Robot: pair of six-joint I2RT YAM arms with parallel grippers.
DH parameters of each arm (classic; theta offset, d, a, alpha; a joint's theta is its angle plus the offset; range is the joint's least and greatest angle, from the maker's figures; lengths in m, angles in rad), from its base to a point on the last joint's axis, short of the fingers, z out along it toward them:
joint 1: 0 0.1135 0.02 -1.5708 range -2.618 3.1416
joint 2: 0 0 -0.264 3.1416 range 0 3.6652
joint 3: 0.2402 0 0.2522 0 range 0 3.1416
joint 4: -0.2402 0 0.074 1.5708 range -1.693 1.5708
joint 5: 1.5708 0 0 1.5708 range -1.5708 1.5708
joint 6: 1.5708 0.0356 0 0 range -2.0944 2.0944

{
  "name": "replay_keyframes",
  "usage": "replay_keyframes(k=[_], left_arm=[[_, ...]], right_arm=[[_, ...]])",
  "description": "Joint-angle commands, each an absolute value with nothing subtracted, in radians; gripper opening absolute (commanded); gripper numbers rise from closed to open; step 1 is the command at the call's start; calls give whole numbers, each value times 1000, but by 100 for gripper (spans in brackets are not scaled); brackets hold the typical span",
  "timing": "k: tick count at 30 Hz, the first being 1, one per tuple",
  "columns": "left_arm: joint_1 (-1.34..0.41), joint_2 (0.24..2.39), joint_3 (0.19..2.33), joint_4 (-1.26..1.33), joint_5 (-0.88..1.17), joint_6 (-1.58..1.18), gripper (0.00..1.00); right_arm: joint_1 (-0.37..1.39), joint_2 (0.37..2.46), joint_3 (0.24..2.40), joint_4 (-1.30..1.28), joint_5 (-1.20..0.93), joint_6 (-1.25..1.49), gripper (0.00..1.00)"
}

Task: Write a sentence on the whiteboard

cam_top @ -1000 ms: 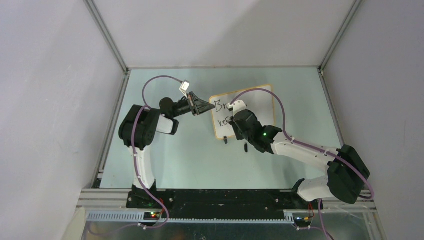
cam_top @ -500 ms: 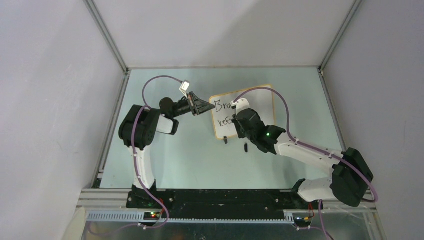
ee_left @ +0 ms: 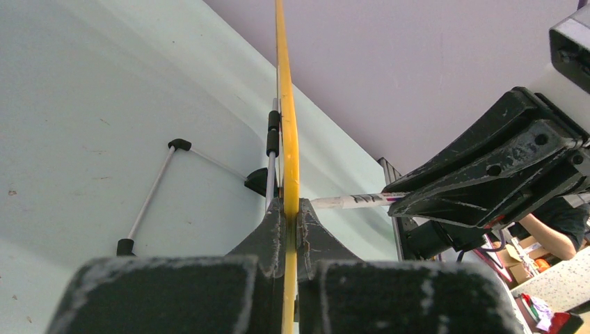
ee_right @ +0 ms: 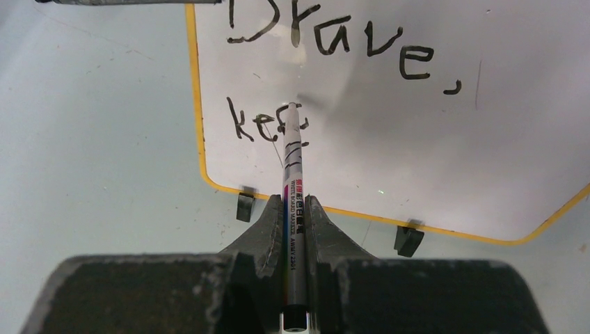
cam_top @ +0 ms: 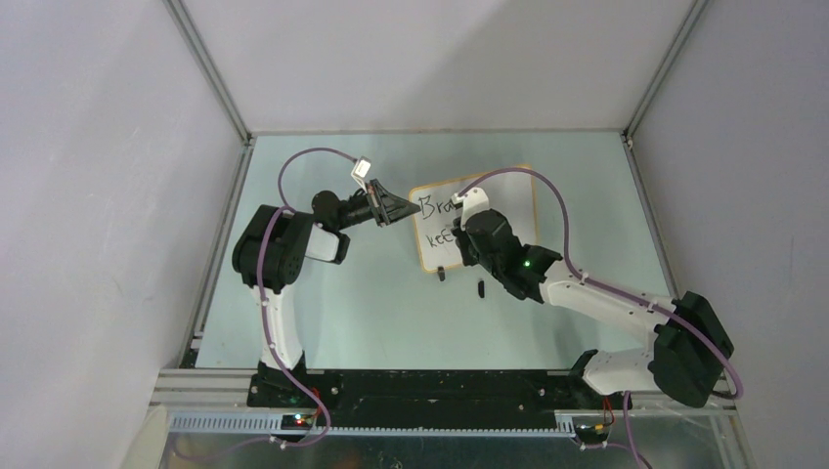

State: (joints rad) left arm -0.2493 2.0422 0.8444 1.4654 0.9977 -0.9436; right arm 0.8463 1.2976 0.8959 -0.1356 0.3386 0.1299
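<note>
The whiteboard (ee_right: 417, 139) face ahead of the right gripper (ee_right: 294, 203) looks smooth and a bit glossy, and its orange-yellow frame (ee_right: 197, 118) reads as smooth plastic. The marker (ee_right: 293, 174) is a slick white barrel with a printed label. The fingers (ee_right: 268, 229) are matt black plastic, pretty scuffed, with whitish wear on the edges, and it's the same on the left gripper (ee_left: 289, 209). Under them the table (ee_right: 90, 139) is matt pale green with a few specks. The thin stand rod (ee_left: 149, 198) left of the left gripper looks like bare metal with black caps.

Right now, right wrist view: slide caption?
Right gripper shut on the marker, tip at the whiteboard, the sentence reading "Brave, ke" plus a half-hidden letter.
</note>
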Motion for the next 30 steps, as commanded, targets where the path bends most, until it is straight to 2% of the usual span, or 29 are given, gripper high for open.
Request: replay_keyframes(k=[1, 30], left_arm=[[-266, 2028, 859, 1525, 1035, -946, 0], [-265, 2034, 865, 1525, 1039, -950, 0]], right_arm=[[839, 1316, 915, -99, 338, 121, 0], [826, 1350, 939, -91, 336, 121, 0]])
